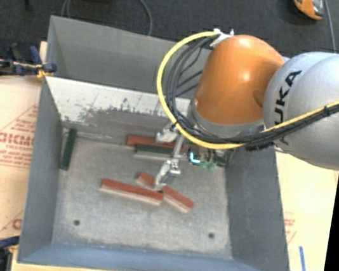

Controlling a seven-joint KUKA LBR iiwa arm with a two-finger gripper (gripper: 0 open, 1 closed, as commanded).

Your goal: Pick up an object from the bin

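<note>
Sticks lie loose on the floor of the grey bin [255,197], and the arm reaches down among them. The tool [167,175] hangs low near the bin's middle, just beside a short red-brown block [146,179] on its left. Whether the tool is apart or together I cannot tell. A long red-brown bar [130,191] lies just in front, a stubby red-brown piece [179,199] to its right. A dark green stick [67,148] rests by the left wall.
</note>
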